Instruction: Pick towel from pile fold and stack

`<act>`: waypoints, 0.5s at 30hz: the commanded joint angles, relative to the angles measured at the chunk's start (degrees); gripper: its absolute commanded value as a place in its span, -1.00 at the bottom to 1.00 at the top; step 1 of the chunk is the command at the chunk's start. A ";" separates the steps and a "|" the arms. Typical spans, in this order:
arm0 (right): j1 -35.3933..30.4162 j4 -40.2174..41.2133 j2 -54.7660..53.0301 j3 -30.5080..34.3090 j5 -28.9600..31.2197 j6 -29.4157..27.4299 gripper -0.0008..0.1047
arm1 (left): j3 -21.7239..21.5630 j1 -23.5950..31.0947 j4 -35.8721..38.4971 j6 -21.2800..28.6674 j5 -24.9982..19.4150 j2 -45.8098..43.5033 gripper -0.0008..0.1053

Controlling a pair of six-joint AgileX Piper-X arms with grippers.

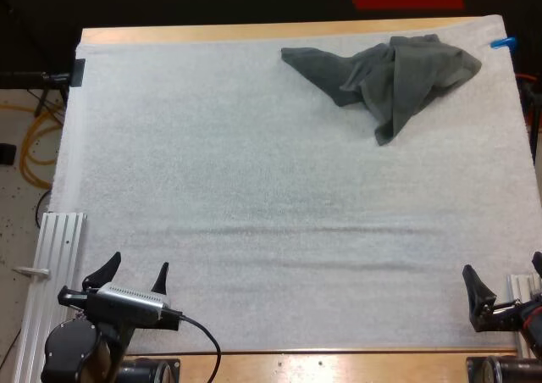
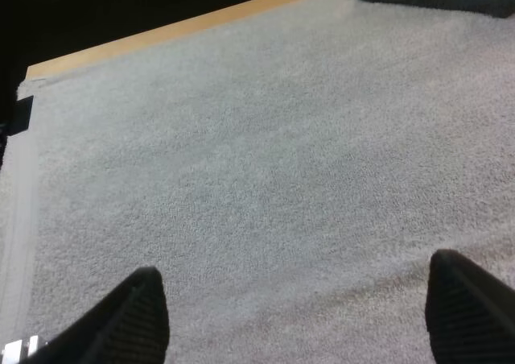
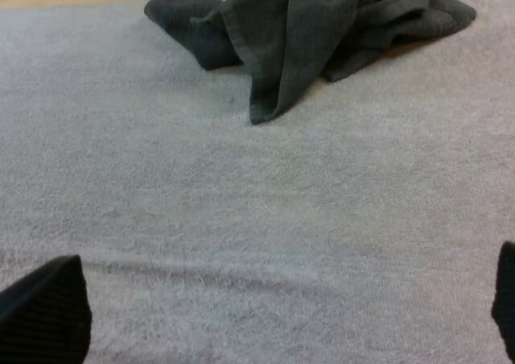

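A crumpled towel [image 1: 398,76] lies at the white mat's [image 1: 254,188] far right corner.

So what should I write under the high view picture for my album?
Crumpled towel lies far right on the white mat; left tool and right tool open at the near edge.

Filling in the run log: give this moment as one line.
stage: before pickup | towel: crumpled, far right of mat | left gripper: open, near edge | right gripper: open, near edge
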 commanded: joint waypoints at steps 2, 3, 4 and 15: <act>0.01 -0.47 -2.34 -0.21 -0.07 -0.04 0.91 | -0.06 -0.09 -0.70 -0.63 0.04 -8.04 0.24; 0.01 -0.47 -2.34 -0.21 -0.07 -0.04 0.91 | -0.06 -0.09 -0.70 -0.63 0.04 -8.04 0.24; 0.01 -0.47 -2.34 -0.21 -0.07 -0.04 0.91 | -0.06 -0.09 -0.97 -0.63 0.04 -8.04 0.24; 0.01 -1.48 7.50 -4.80 -2.91 4.12 0.91 | -3.39 -0.69 -5.97 -3.83 0.96 -0.91 0.24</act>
